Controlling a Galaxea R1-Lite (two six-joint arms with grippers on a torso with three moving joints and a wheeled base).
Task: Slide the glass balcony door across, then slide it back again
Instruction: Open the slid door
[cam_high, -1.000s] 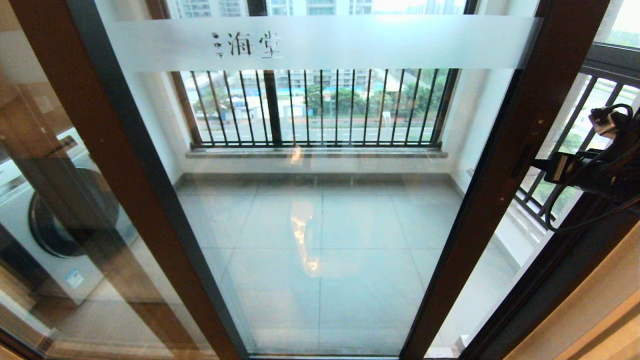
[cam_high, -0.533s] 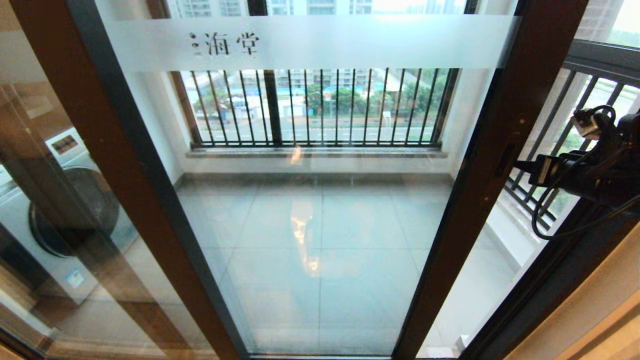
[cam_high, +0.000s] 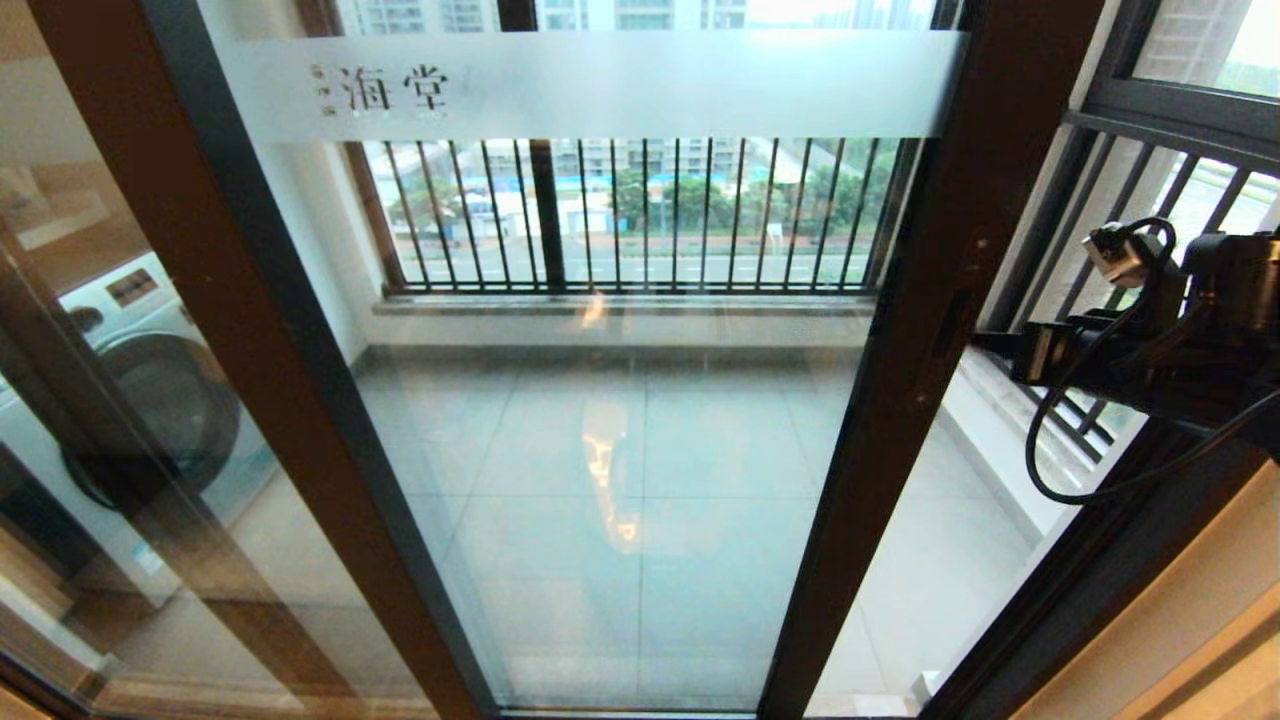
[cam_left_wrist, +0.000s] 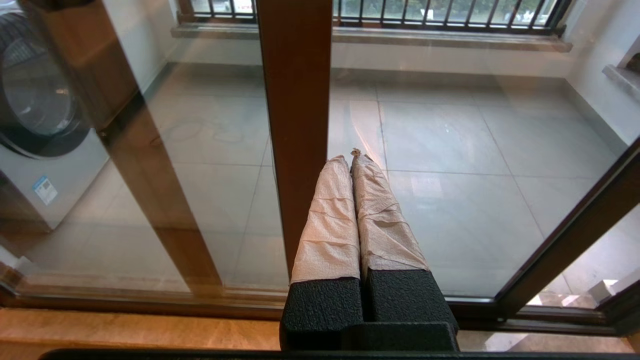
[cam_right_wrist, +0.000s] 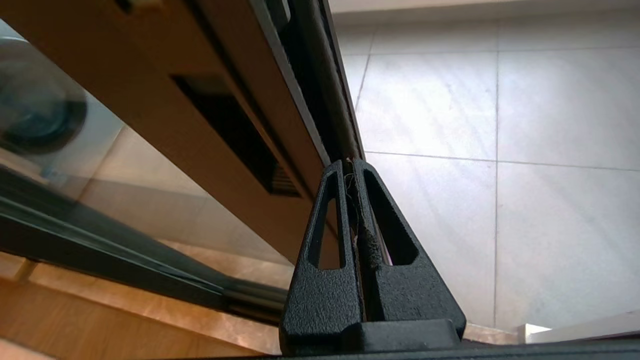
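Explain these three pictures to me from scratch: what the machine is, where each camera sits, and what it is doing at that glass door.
This is a two-armed robot on a wheeled base. The wide picture comes from a camera on its head; the other two come from cameras on each wrist, looking along the jaws. It faces a glass balcony door with a frosted band near the top. The right gripper has its jaws shut, tips against the edge of the door's brown frame near the dark lock plate, seemingly pushing; it holds nothing. An open gap shows to the door's right. The left gripper, jaws wrapped in pale tape and shut, is idle low before the glass. A washing machine shows behind the glass.
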